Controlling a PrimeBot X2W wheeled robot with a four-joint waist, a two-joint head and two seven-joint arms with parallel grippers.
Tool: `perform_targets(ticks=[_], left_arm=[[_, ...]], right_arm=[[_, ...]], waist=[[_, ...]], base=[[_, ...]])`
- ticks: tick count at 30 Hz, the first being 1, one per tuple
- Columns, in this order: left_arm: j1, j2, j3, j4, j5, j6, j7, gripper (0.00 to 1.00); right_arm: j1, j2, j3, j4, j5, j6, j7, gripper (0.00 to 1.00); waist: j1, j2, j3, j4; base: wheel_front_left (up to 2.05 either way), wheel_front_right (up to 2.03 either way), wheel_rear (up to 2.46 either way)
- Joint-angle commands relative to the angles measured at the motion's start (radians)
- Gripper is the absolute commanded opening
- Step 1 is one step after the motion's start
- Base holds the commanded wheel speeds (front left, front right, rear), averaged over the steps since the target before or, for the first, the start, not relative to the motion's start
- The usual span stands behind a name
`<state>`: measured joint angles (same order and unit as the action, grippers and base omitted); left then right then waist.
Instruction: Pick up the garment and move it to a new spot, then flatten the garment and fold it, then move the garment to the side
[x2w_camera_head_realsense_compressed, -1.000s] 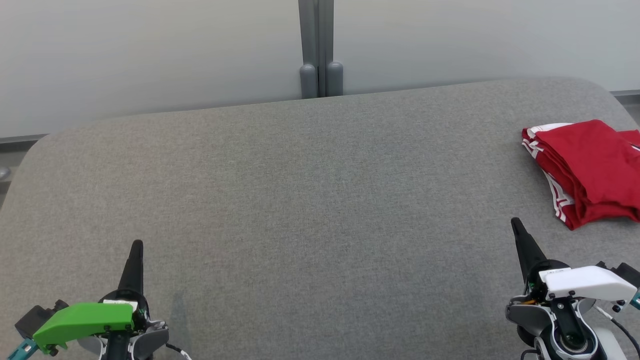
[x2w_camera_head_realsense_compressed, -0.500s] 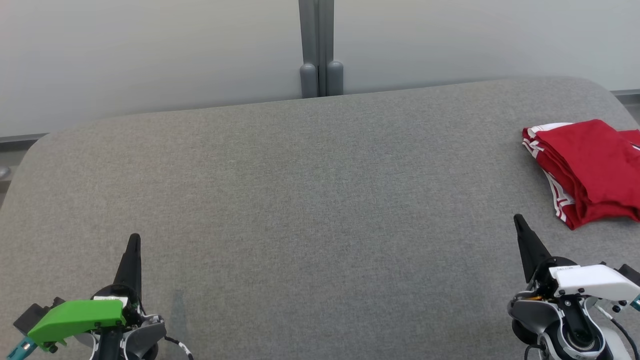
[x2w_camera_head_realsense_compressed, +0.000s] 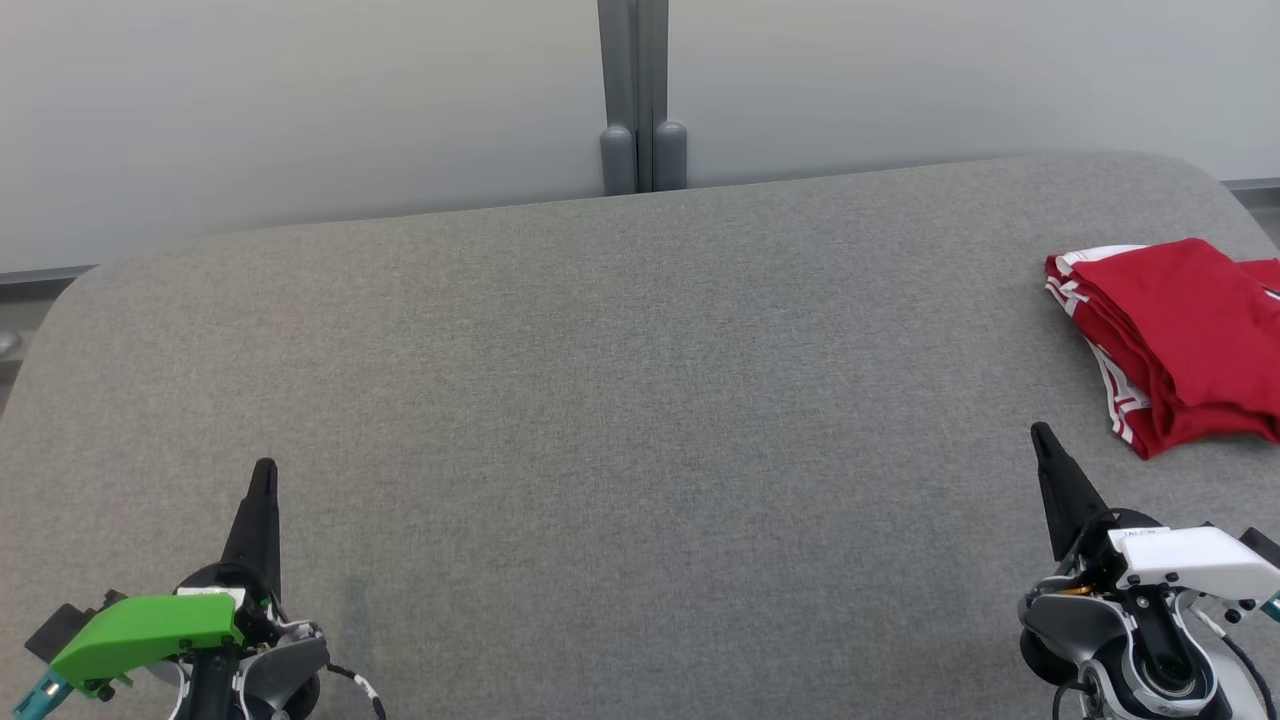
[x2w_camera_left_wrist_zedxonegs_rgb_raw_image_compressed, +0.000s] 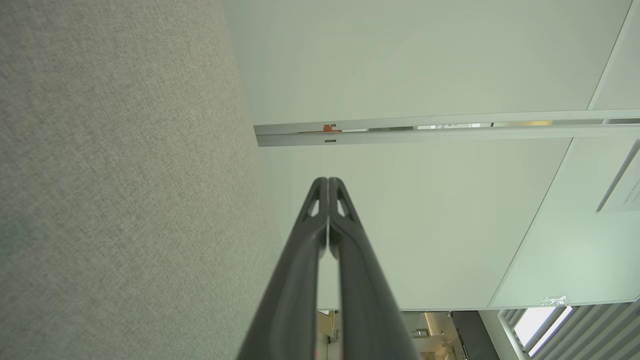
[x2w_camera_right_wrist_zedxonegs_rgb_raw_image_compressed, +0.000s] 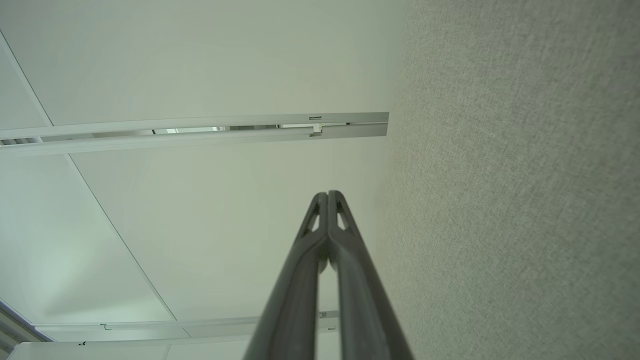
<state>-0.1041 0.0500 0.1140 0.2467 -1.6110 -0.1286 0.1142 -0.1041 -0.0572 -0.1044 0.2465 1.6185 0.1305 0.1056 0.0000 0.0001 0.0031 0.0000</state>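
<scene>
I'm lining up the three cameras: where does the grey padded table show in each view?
Head view: the grey table spans the middle and bottom.
Left wrist view: the grey table covers the left side.
Right wrist view: the grey table covers the right side.
Shared landmark: the pale wall beyond the table's far edge.

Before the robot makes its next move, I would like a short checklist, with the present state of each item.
1. Red garment folded: ok, it lies in a folded stack.
2. Garment at the side of the grey table: ok, near the right edge.
3. Garment wholly on the table: cannot tell, the picture cuts off its right end.
4. Left claw empty: ok, shut on nothing.
5. Right claw empty: ok, shut on nothing.
</scene>
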Motion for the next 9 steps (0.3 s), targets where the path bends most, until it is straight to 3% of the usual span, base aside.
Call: perform_targets(ticks=[1,9], left_arm=[[-0.010,0.000,0.003,-0.002,-0.003,-0.006,0.004,0.00],[-0.010,0.000,0.003,-0.002,-0.003,-0.005,0.004,0.00]], right_arm=[[-0.006,-0.001,-0.002,-0.005,0.004,0.000,0.005,0.00],[-0.006,0.000,-0.003,-0.005,0.002,0.000,0.006,0.00]], waist=[[0.0000,-0.0001,0.000,0.000],[0.0000,-0.0001,0.000,0.000]], base=[[0.00,0.00,0.00],[0.00,0.00,0.00]])
